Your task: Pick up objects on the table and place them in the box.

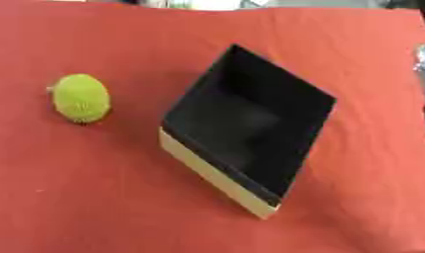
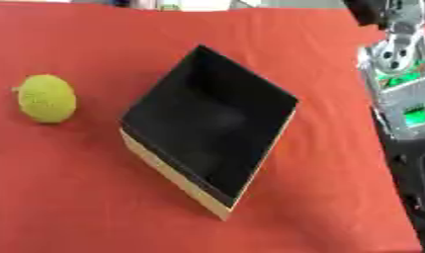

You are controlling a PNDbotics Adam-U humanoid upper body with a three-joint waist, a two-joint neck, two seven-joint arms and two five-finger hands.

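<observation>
Lying apart: one green fruit [image 1: 80,98]; one box [image 1: 218,181].

Box [image 1: 248,126] sits mid-table on the cloth [image 1: 95,197], turned cornerwise: one corner toward the far edge, one toward the near edge. Nothing visible inside it. Round fuzzy object [image 1: 80,98] lies on the cloth left of the box, well apart from it, level with the box's far half. Robot arm [image 2: 398,84] shows along the right edge, beyond the cloth, right of the box. No fingers in view, so no placing against them.
</observation>
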